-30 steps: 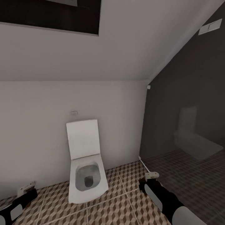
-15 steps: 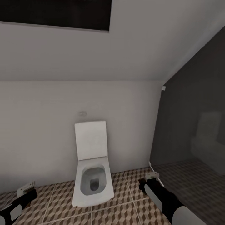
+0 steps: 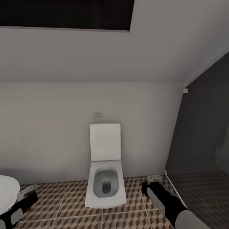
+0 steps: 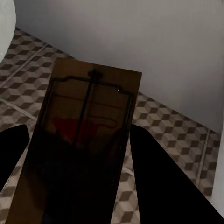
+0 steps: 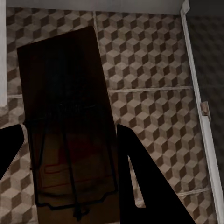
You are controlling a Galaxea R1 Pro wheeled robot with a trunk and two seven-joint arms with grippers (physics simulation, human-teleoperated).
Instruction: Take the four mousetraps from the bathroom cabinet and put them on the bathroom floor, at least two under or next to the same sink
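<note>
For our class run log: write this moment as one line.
phase: carrying | left end effector: holds mousetrap | right end effector: holds mousetrap | ahead: toilet, lid up | floor: tiled

No legible text, label, brand or number anywhere (only red, unreadable marks on the mousetraps [image 4: 86,140]).

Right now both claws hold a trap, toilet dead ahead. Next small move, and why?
Probably keep turning left to look for the sink: each claw, left and right, grips a mousetrap, but ahead stands a toilet, no sink.
</note>
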